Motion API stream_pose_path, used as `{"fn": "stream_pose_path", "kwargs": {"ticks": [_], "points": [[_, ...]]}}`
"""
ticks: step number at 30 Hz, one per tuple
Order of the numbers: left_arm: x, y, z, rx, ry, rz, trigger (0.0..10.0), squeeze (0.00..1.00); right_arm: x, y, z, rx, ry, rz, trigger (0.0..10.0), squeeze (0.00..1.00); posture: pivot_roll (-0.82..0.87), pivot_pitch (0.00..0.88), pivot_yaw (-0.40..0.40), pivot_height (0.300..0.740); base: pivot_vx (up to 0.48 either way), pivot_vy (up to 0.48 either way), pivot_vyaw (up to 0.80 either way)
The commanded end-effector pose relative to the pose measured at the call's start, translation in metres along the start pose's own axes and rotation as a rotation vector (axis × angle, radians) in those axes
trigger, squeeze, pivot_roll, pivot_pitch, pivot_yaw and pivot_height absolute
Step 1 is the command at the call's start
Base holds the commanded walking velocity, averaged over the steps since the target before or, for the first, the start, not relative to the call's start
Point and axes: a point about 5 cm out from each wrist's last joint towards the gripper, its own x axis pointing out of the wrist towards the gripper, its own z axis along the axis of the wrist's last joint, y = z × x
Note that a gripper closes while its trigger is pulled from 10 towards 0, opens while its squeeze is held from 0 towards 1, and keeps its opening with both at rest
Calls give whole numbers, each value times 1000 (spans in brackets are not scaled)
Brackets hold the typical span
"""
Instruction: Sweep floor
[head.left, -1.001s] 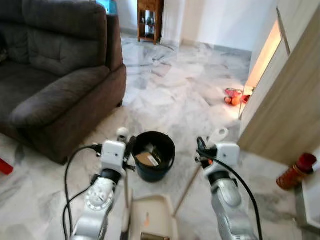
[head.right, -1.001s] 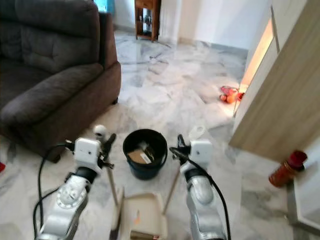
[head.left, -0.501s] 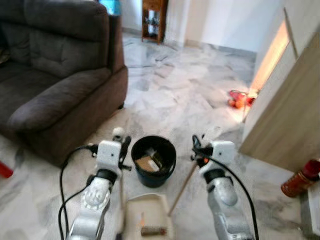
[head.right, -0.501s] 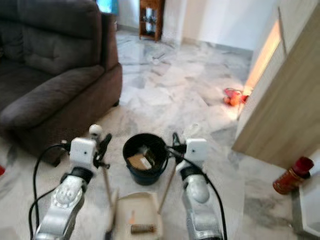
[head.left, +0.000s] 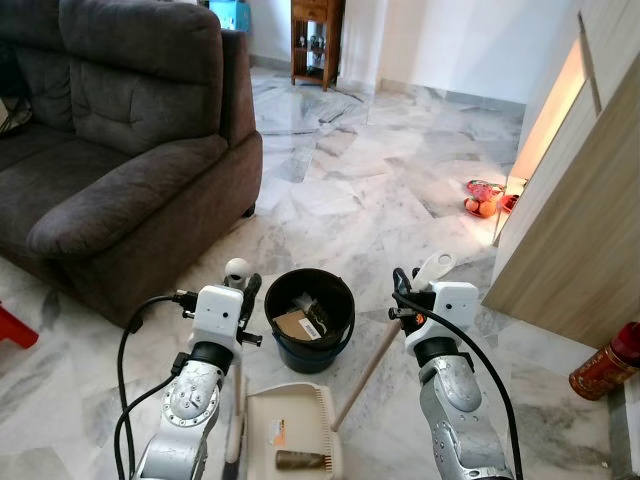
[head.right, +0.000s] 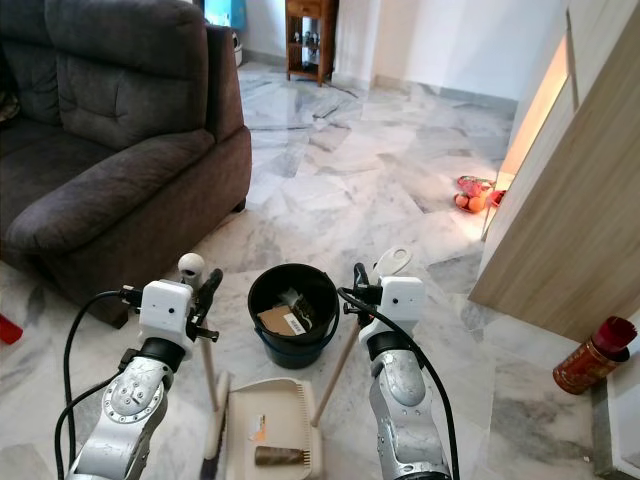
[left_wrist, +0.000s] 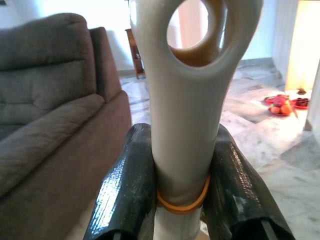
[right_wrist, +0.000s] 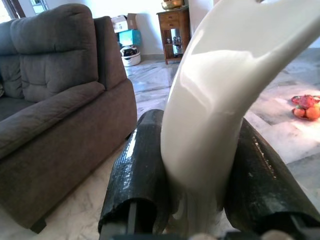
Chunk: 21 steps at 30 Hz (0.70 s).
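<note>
Nearest me, low centre, the cream dustpan (head.left: 296, 436) sits flat on the marble floor (head.left: 360, 190) with a brown roll of debris (head.left: 301, 459) and a small orange scrap (head.left: 279, 430) lying in it. Half a second ago the whole view was shifted and blurred; now it is sharp and the pan shows more fully, so my head moved, not the things. Debris matches the earlier frame in the pan, nothing emptied yet.

My left claw (left_wrist: 181, 185) is clamped tight on the pale broom handle (head.left: 238, 390), both fingers (left_wrist: 126, 195) pressed against it just under the hanging loop; the broom stands nearly upright at the pan's left edge. My right claw (right_wrist: 200, 165) is closed on the white grip of the dustpan handle (head.left: 368, 365), which slants down left to the pan.

Just beyond the pan, between my two arms, the black bucket (head.left: 307, 318) already holds cardboard and paper scraps. My guess: sweeping into the pan is done here, next is lifting and tipping the pan into the bucket; risk is the roll sliding off the open front.

Further off: dark grey sofa (head.left: 120, 140) far left, wooden cabinet panel (head.left: 590, 240) right, red bottle (head.left: 605, 360) near right, oranges on a red plate (head.left: 485, 198) far right, small wooden stand (head.left: 316, 40) at the back.
</note>
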Motion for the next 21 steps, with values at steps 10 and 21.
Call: {"fn": "stream_pose_path", "kwargs": {"ticks": [10,21], "points": [[-14,25,-14,76,23,95,10000,0,7,-12,24,-24,-89,-25,10000,0,108,17,-5,740,0,0,0],[-16,26,-22,80,43,106,10000,0,4,-15,49,-71,-138,45,10000,0,102,19,-7,740,0,0,0]]}}
